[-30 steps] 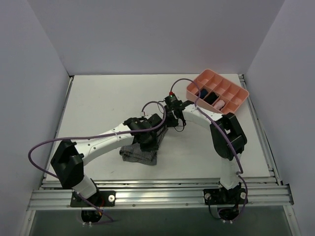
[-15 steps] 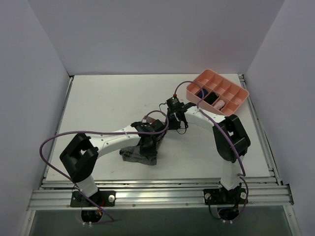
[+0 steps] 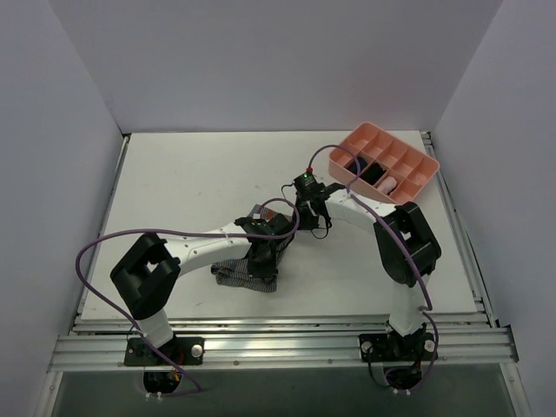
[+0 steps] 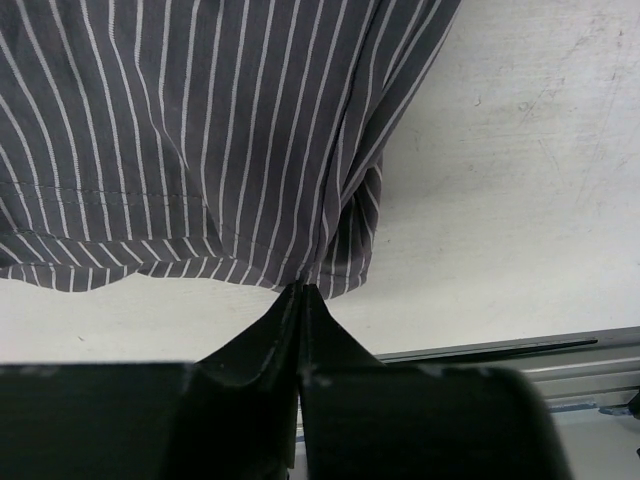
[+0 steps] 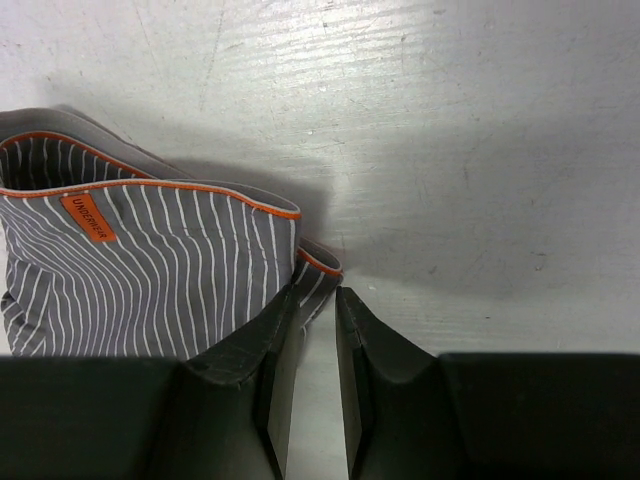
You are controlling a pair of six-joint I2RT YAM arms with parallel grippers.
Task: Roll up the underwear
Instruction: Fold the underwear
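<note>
- The underwear (image 3: pixel 243 276), grey with fine white stripes, lies bunched on the white table (image 3: pixel 191 182), near the front edge and a little left of centre.
- The left gripper (image 4: pixel 300 292) is clenched right on the garment's hem. Its two black fingers are pressed flat together, with a pinch of cloth puckering at their tips.
- In the left wrist view, an aluminium rail (image 4: pixel 560 365) runs in front of that hem.
- The right gripper (image 5: pixel 317 295) sits at the corner of the orange-trimmed waistband, on the garment's far right side.
- Its jaws stand a narrow slit apart, with the waistband corner at their tips. I cannot tell whether they actually have hold of it.
- A small orange tag (image 5: pixel 88 217) shows on the striped cloth just inside the waistband.
- A pink divided tray (image 3: pixel 404 156) sits at the table's far right corner, well apart from the garment. It holds small rolled bundles, two dark (image 3: pixel 358 163) and one pink (image 3: pixel 387 182).
</note>
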